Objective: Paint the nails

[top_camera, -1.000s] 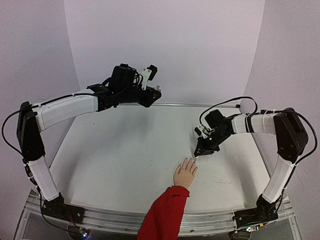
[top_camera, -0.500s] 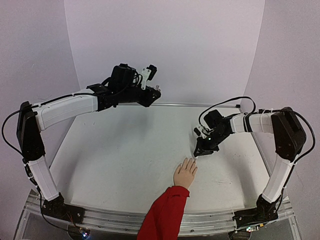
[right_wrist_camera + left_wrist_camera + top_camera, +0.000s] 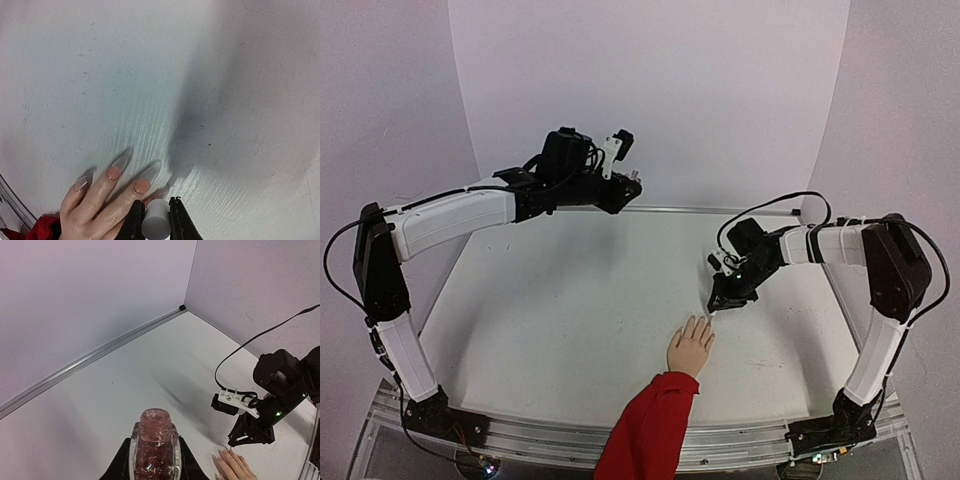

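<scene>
pink shows on two nails point(image 3: 142, 186) of the mannequin hand point(image 3: 691, 347), near the front of the table point(image 3: 570, 300); a third looks bare. painting seems under way: the right gripper point(image 3: 155, 222) pinches a white brush cap point(image 3: 156, 214) just over that hand, so next comes a gentle stroke. the left gripper point(image 3: 153, 467) clamps the open bottle point(image 3: 153, 440), well apart.

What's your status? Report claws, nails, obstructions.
Left claw shut on polish bottle, held high. Right claw shut on white cap, beside the nails. Nothing blocking in view.
</scene>
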You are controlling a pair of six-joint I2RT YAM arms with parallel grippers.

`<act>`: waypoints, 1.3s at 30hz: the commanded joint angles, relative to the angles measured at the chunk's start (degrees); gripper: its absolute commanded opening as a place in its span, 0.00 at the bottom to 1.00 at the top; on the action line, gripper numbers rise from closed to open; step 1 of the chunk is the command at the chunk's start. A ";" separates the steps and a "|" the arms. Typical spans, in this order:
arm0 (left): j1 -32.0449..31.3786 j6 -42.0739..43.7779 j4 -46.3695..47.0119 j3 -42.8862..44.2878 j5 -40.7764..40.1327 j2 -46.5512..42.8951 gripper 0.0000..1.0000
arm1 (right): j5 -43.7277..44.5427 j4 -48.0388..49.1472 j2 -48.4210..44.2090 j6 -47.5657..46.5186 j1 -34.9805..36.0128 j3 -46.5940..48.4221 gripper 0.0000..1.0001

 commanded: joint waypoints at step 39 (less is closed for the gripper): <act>1.58 -0.90 2.78 2.76 1.40 1.60 0.00 | 0.87 -1.66 -3.05 -2.33 -0.75 0.93 0.00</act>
